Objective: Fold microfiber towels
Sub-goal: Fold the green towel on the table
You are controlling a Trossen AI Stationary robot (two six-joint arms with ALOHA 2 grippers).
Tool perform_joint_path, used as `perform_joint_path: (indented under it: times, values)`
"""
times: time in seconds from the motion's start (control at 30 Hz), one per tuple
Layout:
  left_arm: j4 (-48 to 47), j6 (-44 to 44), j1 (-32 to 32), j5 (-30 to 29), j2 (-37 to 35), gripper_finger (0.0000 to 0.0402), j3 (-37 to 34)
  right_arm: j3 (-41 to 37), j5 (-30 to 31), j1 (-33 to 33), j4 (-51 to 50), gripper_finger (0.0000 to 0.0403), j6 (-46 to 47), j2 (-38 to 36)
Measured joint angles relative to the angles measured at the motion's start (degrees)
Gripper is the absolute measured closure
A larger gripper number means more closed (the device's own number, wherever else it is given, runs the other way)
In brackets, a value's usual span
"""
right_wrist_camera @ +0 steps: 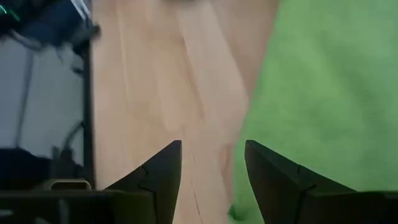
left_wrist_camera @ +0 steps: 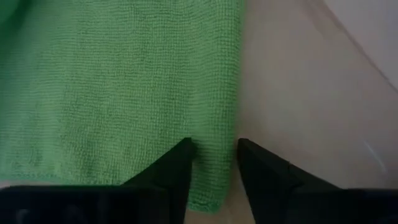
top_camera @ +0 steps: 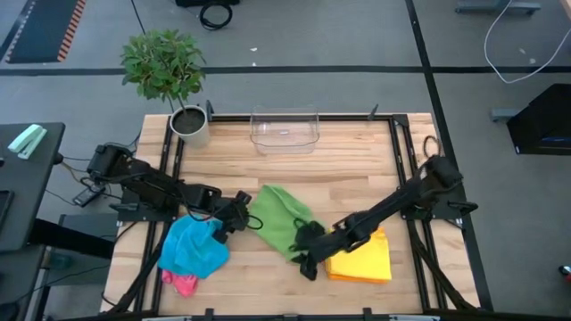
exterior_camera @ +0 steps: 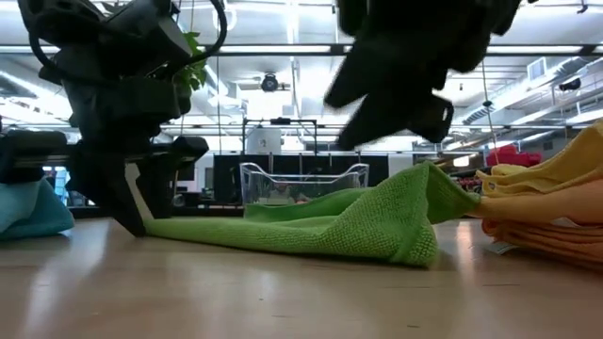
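A green towel (top_camera: pixel 281 218) lies on the table's middle, its right part humped up (exterior_camera: pixel 415 202). My left gripper (top_camera: pixel 243 217) is open, low at the towel's left end (exterior_camera: pixel 165 226). Its fingers stand either side of the towel's edge (left_wrist_camera: pixel 214 174). My right gripper (top_camera: pixel 308 259) is open and empty at the towel's near right corner, raised above it in the low view (exterior_camera: pixel 396 85); the towel's edge shows beside one finger (right_wrist_camera: pixel 249 186). A stack of yellow and orange towels (top_camera: pixel 361 259) lies right of it. A blue towel (top_camera: pixel 192 245) and a pink one (top_camera: pixel 183 283) lie heaped at the near left. My left gripper comes down slanting from the table's left at the green towel's left end. One finger (left_wrist_camera: pixel 177 168) is over the cloth, the other (left_wrist_camera: pixel 264 171) over bare wood, with the towel's edge (left_wrist_camera: pixel 217 186) standing up between them. Whether the fingertips touch the cloth, I cannot tell.
A clear plastic bin (top_camera: pixel 285 129) stands at the far middle of the table. A potted plant (top_camera: pixel 187 123) stands at the far left corner. Bare wood (top_camera: pixel 348 183) lies between the bin and the towels.
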Motion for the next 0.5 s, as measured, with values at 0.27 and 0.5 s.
perform_joint_path:
  times: [0.27,0.5]
  values:
    - [-0.3,-2.6,0.3,0.0,0.3,0.0390,0.1,11.8,0.3,-0.2,-13.0,0.0225,-3.5,9.4]
    - [-1.1,-5.7,0.3,-1.0,0.2,0.0394,0.5,15.6,1.5,2.5,-15.4,0.0239,-6.1,13.3]
